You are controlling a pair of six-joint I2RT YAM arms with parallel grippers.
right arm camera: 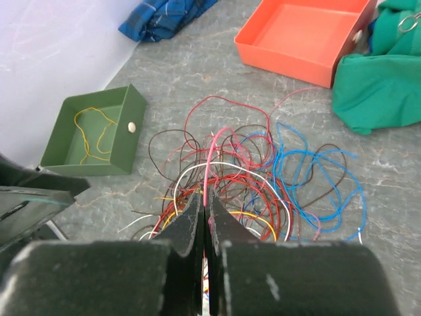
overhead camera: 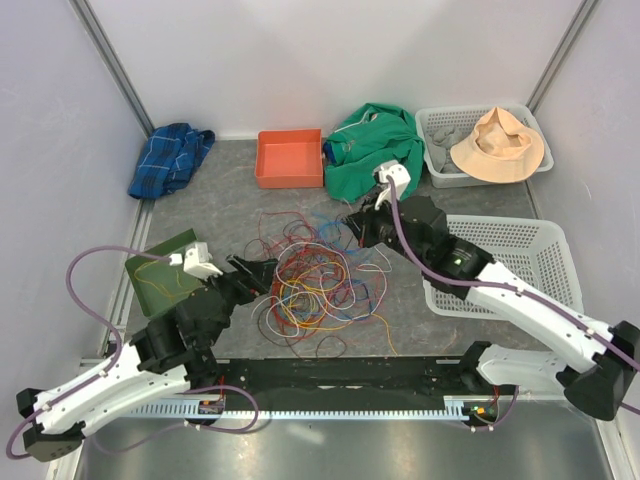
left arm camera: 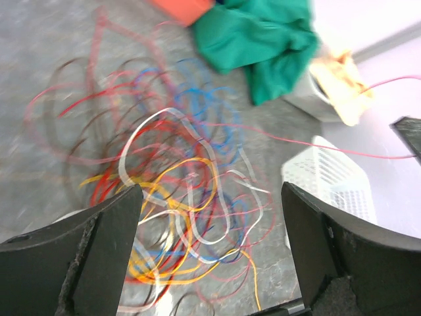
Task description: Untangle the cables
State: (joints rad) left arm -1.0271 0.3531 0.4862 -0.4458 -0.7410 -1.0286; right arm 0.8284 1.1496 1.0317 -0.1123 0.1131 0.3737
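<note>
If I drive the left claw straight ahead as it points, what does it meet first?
Probably the cables, white and yellow loops just ahead of the open left claw; depth is unclear.

Motion blur is smearing the cables in the left wrist view; beyond them, the orange tray is running off the top edge

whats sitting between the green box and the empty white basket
The tangled cables, with the open left gripper at their left edge and the right gripper at their far right edge, as the top view shows.
</note>
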